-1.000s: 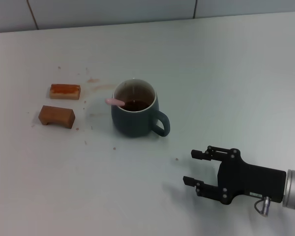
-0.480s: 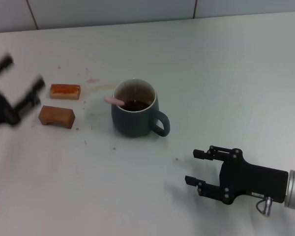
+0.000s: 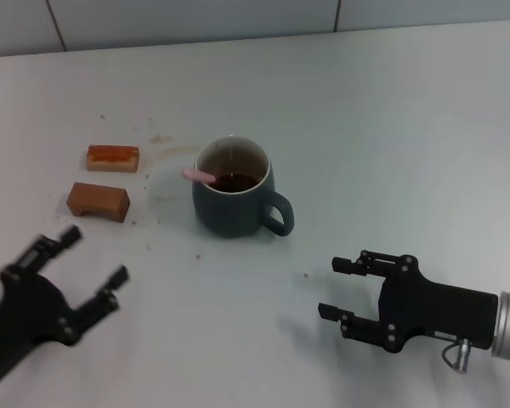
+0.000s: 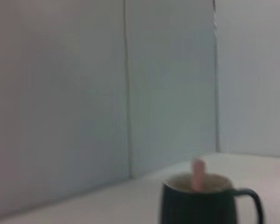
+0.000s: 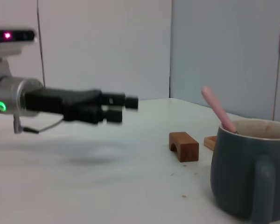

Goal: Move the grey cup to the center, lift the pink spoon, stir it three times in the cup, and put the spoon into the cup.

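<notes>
The grey cup (image 3: 234, 197) stands upright in the middle of the table with dark brown liquid in it, its handle toward my right. The pink spoon (image 3: 199, 175) rests inside it, its handle leaning over the rim on my left side. The cup also shows in the left wrist view (image 4: 200, 203) and the right wrist view (image 5: 249, 170), with the spoon (image 4: 198, 173) (image 5: 218, 110) sticking up. My left gripper (image 3: 92, 265) is open and empty at the near left, apart from the cup. My right gripper (image 3: 333, 289) is open and empty at the near right.
Two brown rectangular blocks lie left of the cup, one (image 3: 112, 157) farther and one arched (image 3: 98, 201) nearer. Brown stains and crumbs (image 3: 160, 138) dot the table by them. A pale wall runs along the table's far edge.
My left gripper swung from the left edge beside the blocks down toward the near left of the table. The cup, the spoon and my right gripper have stayed in place.
</notes>
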`<state>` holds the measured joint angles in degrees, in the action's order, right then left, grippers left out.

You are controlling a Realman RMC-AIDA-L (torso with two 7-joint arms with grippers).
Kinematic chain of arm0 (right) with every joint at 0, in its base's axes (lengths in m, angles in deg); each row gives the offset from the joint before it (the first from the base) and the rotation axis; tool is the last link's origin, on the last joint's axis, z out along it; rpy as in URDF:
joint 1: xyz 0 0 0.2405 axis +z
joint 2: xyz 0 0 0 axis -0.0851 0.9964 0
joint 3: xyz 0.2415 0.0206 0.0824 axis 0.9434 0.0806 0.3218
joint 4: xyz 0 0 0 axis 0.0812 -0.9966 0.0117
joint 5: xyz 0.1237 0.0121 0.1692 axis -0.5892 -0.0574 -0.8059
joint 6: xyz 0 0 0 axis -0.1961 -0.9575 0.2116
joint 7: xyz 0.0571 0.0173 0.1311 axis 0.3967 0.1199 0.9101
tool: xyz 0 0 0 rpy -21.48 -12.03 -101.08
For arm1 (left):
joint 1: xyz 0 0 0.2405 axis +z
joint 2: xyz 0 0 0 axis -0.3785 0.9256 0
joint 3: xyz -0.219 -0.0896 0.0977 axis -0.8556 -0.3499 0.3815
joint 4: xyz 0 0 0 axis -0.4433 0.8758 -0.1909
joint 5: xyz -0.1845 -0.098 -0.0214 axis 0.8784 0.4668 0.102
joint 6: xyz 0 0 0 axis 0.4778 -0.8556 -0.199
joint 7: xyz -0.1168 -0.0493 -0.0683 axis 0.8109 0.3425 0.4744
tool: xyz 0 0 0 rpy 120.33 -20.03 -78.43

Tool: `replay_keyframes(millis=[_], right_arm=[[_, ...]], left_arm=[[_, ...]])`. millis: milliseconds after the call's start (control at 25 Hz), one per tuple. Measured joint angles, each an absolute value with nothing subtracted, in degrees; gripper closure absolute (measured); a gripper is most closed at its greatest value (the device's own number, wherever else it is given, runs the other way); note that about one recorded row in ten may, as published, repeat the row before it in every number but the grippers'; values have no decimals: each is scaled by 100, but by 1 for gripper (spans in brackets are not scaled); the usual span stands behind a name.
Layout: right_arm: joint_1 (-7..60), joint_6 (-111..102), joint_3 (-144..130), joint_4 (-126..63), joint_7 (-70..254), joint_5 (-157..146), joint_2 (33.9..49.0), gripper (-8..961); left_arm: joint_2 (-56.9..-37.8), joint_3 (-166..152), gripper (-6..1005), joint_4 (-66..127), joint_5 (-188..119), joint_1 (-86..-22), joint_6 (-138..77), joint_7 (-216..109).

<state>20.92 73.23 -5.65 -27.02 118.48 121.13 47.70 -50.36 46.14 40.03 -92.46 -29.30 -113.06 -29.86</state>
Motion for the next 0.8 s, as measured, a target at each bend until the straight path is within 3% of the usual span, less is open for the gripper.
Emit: replay_keyframes(millis=[800], right_arm=[[2149, 7307, -547, -2729, 11831, 12107, 4786, 322]], left_arm=[[-5092, 4893, 208, 3701, -9465, -3156, -11022, -3148]])
